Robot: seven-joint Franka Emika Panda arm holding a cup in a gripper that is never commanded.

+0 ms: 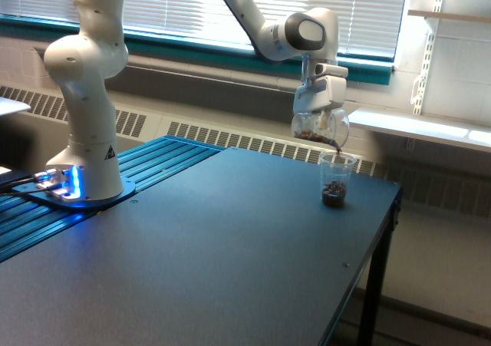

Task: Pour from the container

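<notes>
White arm rising from base (83,179) at the exterior view's left; upper links arching across toward the right; wrist turned sideways; gripper (320,114) pointing sideways, clamped on the container (321,128); container tilted, held in the air; fingertips hard to make out.
</notes>
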